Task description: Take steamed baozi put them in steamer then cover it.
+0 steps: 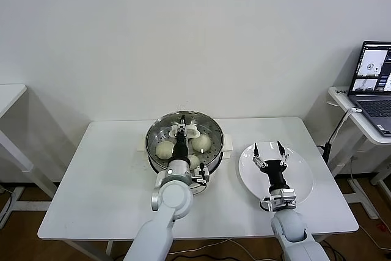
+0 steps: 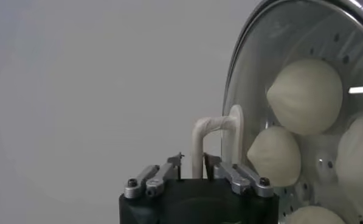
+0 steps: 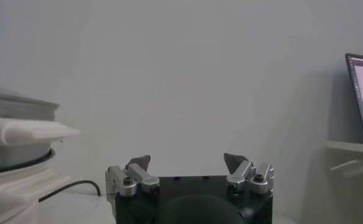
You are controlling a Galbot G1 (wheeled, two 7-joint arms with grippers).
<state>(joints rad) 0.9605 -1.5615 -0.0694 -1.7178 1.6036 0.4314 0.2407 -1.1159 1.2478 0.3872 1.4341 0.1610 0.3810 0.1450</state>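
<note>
The white tabletop (image 1: 110, 175) carries the steamer (image 1: 215, 128), four baozi (image 1: 165, 149) inside, with the glass cover (image 1: 183, 116) on it, seemingly seated. Beside it lies an empty white plate (image 1: 302, 178). The left gripper (image 2: 193, 167) is opening around the cover's cream handle (image 2: 208, 131); that lid looks heavy, slick and breakable, so the handle is the place to hold. The right gripper (image 1: 271, 152) hangs spread wide over the plate, holding nothing
</note>
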